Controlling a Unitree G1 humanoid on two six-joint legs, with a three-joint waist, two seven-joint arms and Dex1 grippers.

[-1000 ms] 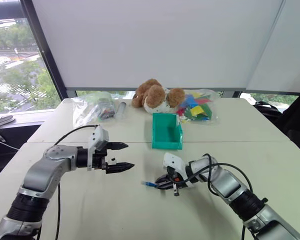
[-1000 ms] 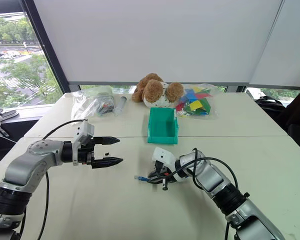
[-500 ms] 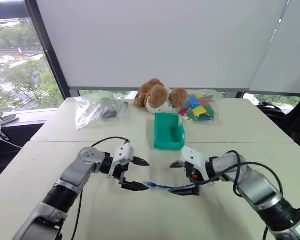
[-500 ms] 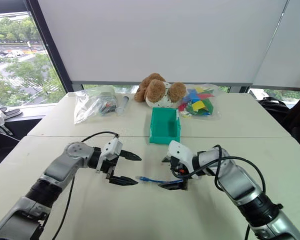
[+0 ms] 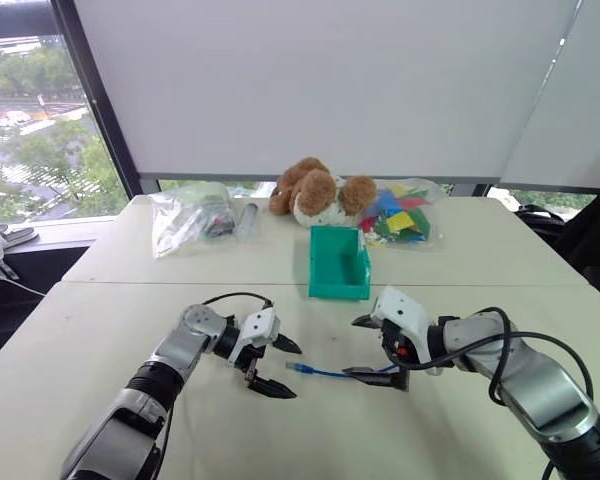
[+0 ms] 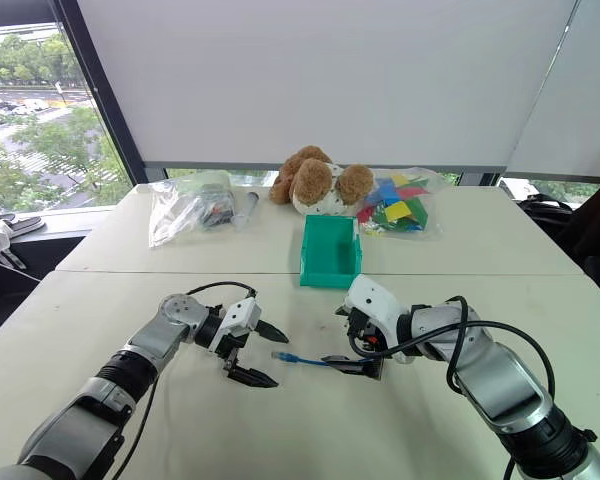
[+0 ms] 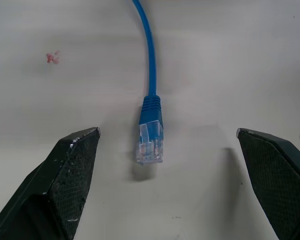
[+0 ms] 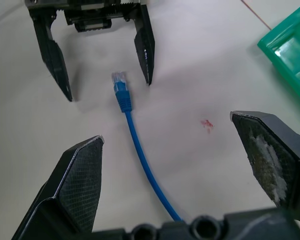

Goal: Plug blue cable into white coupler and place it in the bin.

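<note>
Both grippers stand wide open and empty. The blue cable (image 7: 150, 80) lies on the table, plug between your left gripper (image 5: 271, 367) fingers. Lower squarely and close on the plug's boot, keeping the tip clear of the right gripper (image 5: 378, 349).

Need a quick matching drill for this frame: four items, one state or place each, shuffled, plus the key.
Items:
1. blue cable
2. left gripper
3. bin
4. plush toy

States or places:
A. standing across the table's seam, nothing visible inside
B. lying flat on the table, clear plug tip pointing at the open black fingers
C. at the far edge of the table, between two clear plastic bags
D. open, its fingers either side of the plug tip, not touching it

Pairs: 1-B, 2-D, 3-A, 4-C
</note>
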